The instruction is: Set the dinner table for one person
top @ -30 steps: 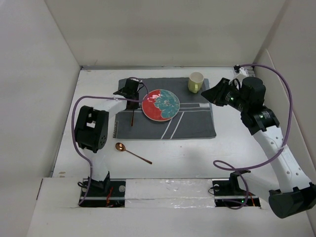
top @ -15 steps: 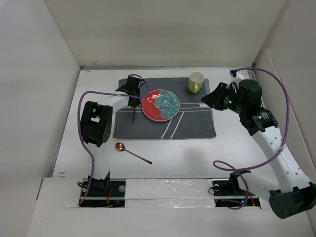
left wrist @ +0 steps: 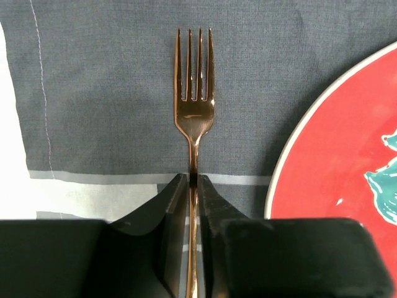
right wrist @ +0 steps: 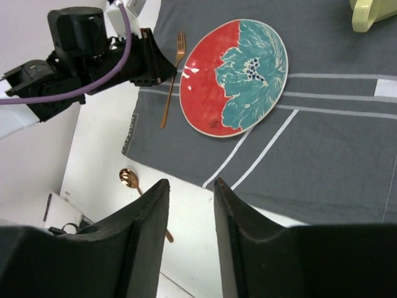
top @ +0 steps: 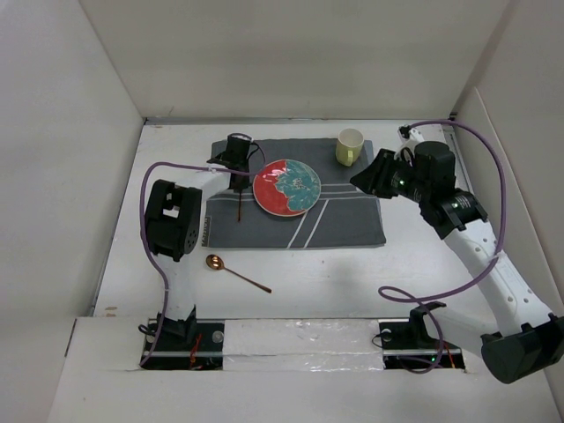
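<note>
A copper fork (left wrist: 194, 105) lies flat on the dark grey placemat (top: 344, 220), just left of the red and teal plate (top: 287, 187). My left gripper (left wrist: 193, 180) straddles the fork's handle, its jaws parted a sliver on each side, so it is open. In the top view that gripper (top: 238, 179) sits at the mat's left part. My right gripper (right wrist: 191, 183) hangs open and empty above the mat's right side, seen as a dark wedge (top: 361, 180) in the top view. A pale yellow cup (top: 350, 146) stands at the mat's far right corner. The white dinner table (top: 352, 282) carries it all.
A copper spoon (top: 233, 271) lies on the bare table in front of the mat's left corner, also in the right wrist view (right wrist: 129, 179). White walls close the table on the left, back and right. Purple cables loop off both arms.
The left jaws have parted slightly from the fork's handle, and the fork rests on the mat. The right arm sank a little and its jaws widened.
</note>
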Motion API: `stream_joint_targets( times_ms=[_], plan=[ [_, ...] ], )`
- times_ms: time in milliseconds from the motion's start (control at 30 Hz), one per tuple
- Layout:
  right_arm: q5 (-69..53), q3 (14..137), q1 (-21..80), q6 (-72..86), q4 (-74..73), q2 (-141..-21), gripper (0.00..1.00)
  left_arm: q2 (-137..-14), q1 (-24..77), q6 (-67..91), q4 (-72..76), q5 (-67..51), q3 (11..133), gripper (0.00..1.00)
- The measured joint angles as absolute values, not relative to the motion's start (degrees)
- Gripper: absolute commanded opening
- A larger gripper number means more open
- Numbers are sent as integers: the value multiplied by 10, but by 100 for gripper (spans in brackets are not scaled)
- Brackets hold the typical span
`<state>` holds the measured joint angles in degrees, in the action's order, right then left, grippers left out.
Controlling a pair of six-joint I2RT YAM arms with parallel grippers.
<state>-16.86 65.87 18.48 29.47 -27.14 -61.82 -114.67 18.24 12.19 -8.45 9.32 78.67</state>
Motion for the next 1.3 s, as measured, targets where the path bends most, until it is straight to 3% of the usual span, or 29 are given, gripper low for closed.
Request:
stream_joint_targets(
  times_ms=[167,233,267,367,433,533,733,833,867,967,1033,1300],
  plan=[
    [-150,659,210,292,-277,-624,43,-1147,182,126,-86,95,787,22],
    [-140,660,226,289,-277,-624,38,-1146,182,126,-90,96,787,27],
    [-136,662,235,286,-279,-626,34,-1143,182,126,-92,96,787,29],
    [-128,667,265,281,-277,-636,3,-1126,182,127,-102,98,787,31],
    [-123,667,282,281,-276,-643,0,-1101,182,130,-109,101,787,26],
    [-113,667,321,281,-265,-662,0,-1042,182,137,-115,107,787,1],
    [-100,667,447,270,-203,-763,0,-863,182,158,-131,95,796,0],
    [-93,676,506,254,-183,-841,20,-772,182,176,-133,81,799,1],
    [-89,683,523,247,-182,-870,37,-742,182,183,-135,75,799,10],
    [-62,713,574,225,-177,-959,61,-665,184,203,-143,62,797,27],
    [-34,731,601,208,-176,-1005,70,-615,187,216,-144,53,784,33],
    [7,796,663,169,-177,-1139,69,-498,194,254,-196,28,747,35]
  ],
)
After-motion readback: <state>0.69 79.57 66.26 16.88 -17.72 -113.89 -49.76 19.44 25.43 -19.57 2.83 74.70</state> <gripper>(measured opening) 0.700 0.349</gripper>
